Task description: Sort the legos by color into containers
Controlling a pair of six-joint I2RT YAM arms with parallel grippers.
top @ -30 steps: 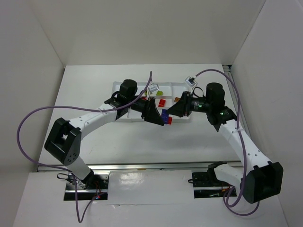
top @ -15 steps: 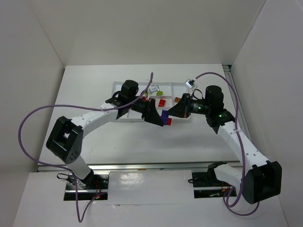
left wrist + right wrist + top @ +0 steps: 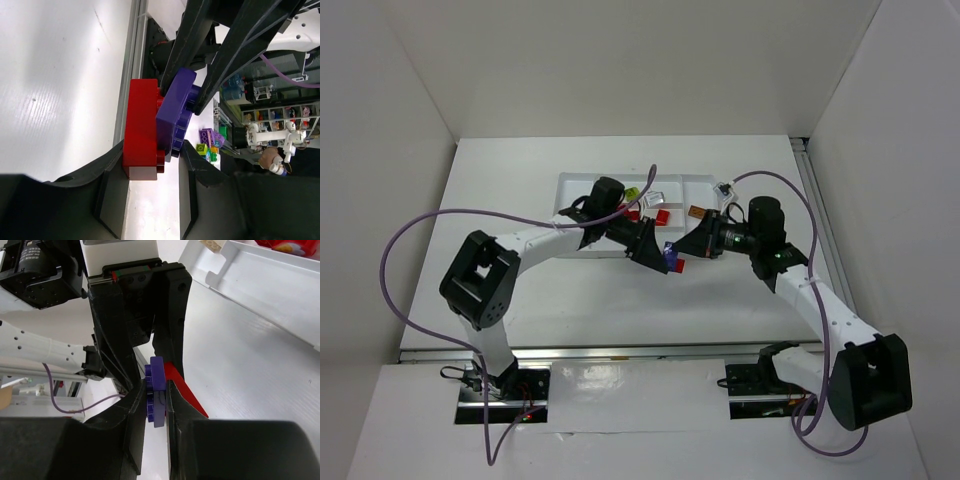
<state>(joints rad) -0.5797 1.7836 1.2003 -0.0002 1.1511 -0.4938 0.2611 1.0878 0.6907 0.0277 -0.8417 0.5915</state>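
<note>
Just below the flat white plastic tray [image 3: 570, 183], mid-frame, the left pincer [image 3: 150, 165] clamps a small red plastic brick [image 3: 141, 125] and the right pincer [image 3: 156, 395] pinches the blue-purple plastic brick [image 3: 175, 115] stuck to it, so a skewed pull may drop either.

A white table [image 3: 580, 300] is seen across the middle of the top view, enclosed by white walls [image 3: 620, 70] at the back and sides. A flat white tray [image 3: 692, 187], divided by low walls, is laid directly on it in the upper centre of the frame. In the right wrist view its edge is shown at the upper right.
</note>
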